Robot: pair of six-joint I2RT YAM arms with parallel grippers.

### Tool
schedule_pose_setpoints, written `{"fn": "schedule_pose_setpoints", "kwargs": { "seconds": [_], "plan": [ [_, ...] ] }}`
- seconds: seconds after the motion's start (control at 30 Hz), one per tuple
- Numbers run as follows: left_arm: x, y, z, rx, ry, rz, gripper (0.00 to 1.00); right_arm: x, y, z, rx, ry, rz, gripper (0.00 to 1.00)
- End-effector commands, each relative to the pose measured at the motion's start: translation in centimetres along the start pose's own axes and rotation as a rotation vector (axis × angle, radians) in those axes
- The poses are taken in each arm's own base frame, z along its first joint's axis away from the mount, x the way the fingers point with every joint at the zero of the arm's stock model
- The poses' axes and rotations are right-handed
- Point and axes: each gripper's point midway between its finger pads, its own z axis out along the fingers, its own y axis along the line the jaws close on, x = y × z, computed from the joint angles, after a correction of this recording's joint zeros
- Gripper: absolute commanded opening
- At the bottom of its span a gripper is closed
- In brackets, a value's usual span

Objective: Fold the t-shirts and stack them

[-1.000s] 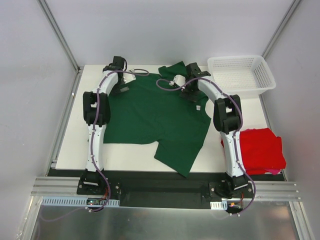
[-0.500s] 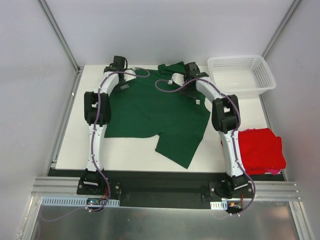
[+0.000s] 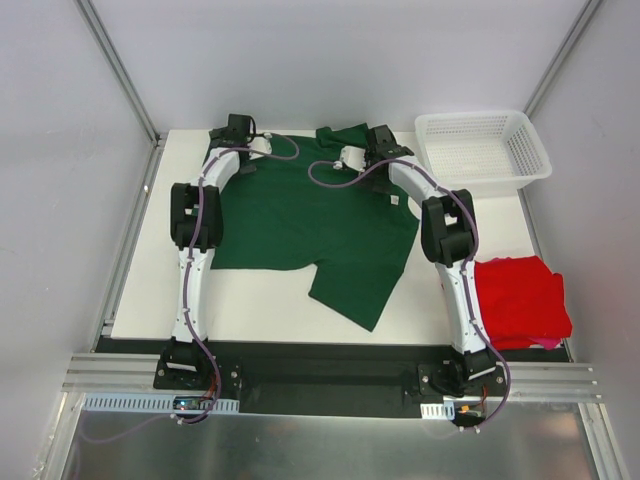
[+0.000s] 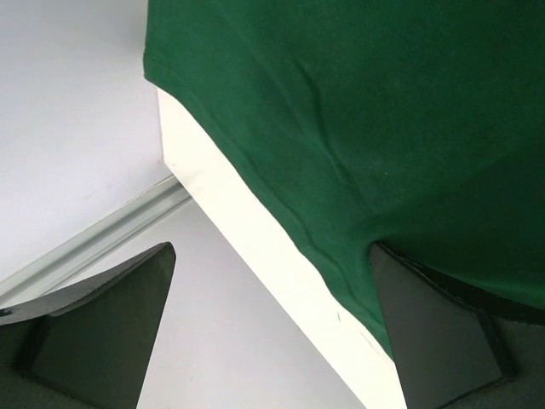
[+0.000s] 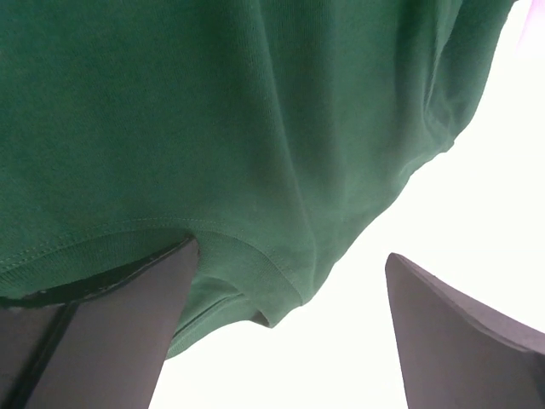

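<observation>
The dark green t-shirt (image 3: pixel 310 225) lies spread on the white table (image 3: pixel 260 310), with one sleeve pointing to the near edge. My left gripper (image 3: pixel 245 160) is at the shirt's far left edge. In the left wrist view it (image 4: pixel 272 256) is open, and the shirt's hem (image 4: pixel 341 170) runs beside its right finger (image 4: pixel 434 332). My right gripper (image 3: pixel 380 165) is at the shirt's far right part. In the right wrist view it (image 5: pixel 292 251) is open, with green cloth (image 5: pixel 213 128) against its left finger (image 5: pixel 102 332). The red t-shirt (image 3: pixel 520 300) lies bunched at the near right.
A white plastic mesh basket (image 3: pixel 485 150) stands at the far right corner. The table's far edge and a metal rail (image 4: pixel 94 247) are close to the left gripper. Grey walls enclose the table on three sides.
Both grippers have moved toward the far edge of the table. The green shirt has slid that way with them.
</observation>
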Motion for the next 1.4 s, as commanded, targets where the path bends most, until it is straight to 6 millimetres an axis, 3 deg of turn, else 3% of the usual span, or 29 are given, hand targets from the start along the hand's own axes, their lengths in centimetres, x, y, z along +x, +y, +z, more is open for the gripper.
{"fn": "schedule_pose_setpoints", "kwargs": {
  "seconds": [0.0, 0.4, 0.6, 0.83, 0.87, 1.07, 1.1, 1.17, 1.2, 1.27, 1.37],
  "plan": [
    [0.2, 0.9, 0.8, -0.069, 0.027, 0.023, 0.99, 0.5, 1.7, 2.1, -0.033, 0.022, -0.029, 0.96],
    [-0.2, 3.2, 2.4, -0.216, 0.054, 0.094, 0.99, 0.3, 2.5, 1.8, -0.052, 0.019, -0.018, 0.96],
    [0.0, 3.9, 1.2, -0.241, 0.07, 0.048, 0.99, 0.3, 2.0, 0.9, -0.034, 0.017, 0.024, 0.96],
    [0.8, 3.3, -2.6, -0.215, 0.067, 0.021, 0.99, -0.7, 1.2, -1.7, -0.01, 0.01, 0.071, 0.96],
    [0.7, 3.5, -3.1, -0.222, 0.065, 0.013, 0.99, -1.1, 0.6, -2.9, 0.005, -0.004, 0.102, 0.96],
    [1.1, 8.9, -9.7, -0.359, 0.061, -0.093, 0.99, -1.8, -1.5, -7.6, 0.107, -0.035, 0.176, 0.96],
    [1.0, 9.9, -11.6, -0.385, 0.047, -0.11, 0.99, -2.0, -3.0, -9.6, 0.163, -0.06, 0.202, 0.96],
    [1.0, 10.4, -13.4, -0.404, 0.041, -0.116, 0.99, -2.0, -3.1, -10.7, 0.195, -0.066, 0.2, 0.96],
    [1.2, 11.0, -15.0, -0.42, 0.034, -0.12, 0.99, -2.1, -4.4, -12.3, 0.247, -0.076, 0.201, 0.96],
    [0.5, 10.9, -16.7, -0.428, 0.018, -0.118, 0.99, -2.1, -4.9, -13.7, 0.267, -0.078, 0.204, 0.96],
    [-0.2, 8.4, -19.0, -0.377, -0.026, -0.094, 0.99, -1.7, -4.7, -15.4, 0.247, -0.086, 0.214, 0.96]
  ]
}}
